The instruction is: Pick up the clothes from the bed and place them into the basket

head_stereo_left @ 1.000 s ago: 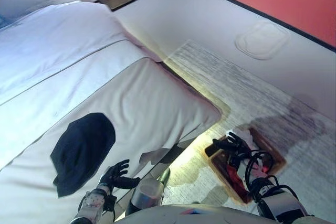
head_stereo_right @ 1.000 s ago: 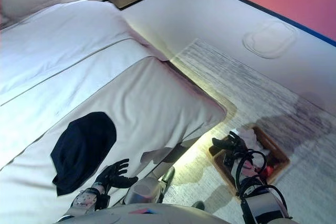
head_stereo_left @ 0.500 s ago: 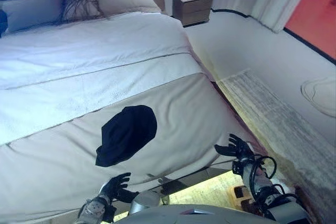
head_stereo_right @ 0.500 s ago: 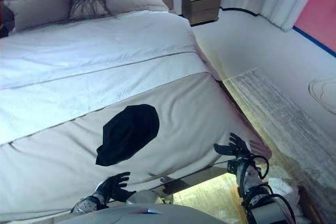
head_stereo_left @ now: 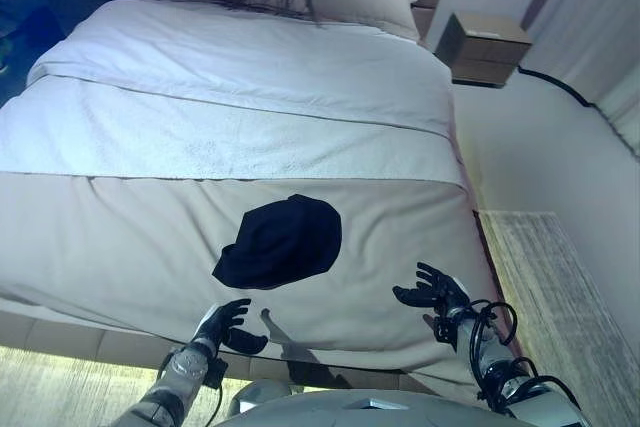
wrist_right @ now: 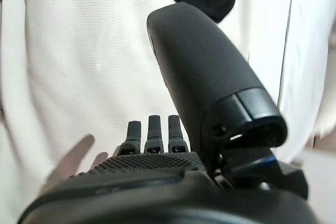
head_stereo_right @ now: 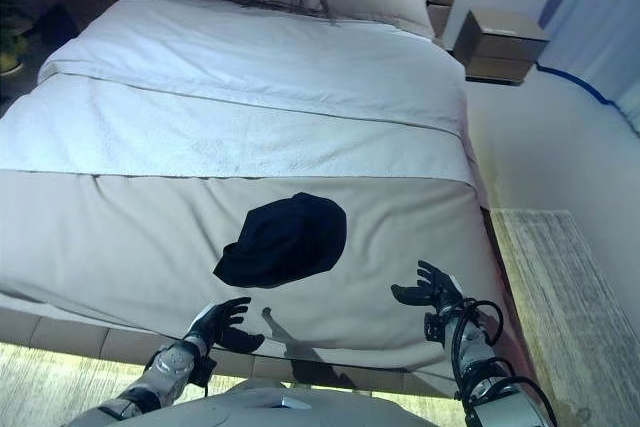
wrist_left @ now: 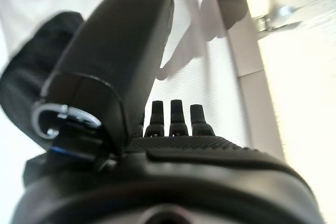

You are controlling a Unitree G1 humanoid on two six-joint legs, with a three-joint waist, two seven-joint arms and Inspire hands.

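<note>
Lying on bed [head_stereo_left: 120,237] — dark garment [head_stereo_left: 281,241], untouched.

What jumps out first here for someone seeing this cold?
The dark garment lying crumpled on the beige blanket at the foot of the bed, alone against pale bedding. Next, the two dark hands over the near edge of the bed, both open and empty: the left hand just short of the garment, the right hand off to its right. No basket shows in any view.
</note>
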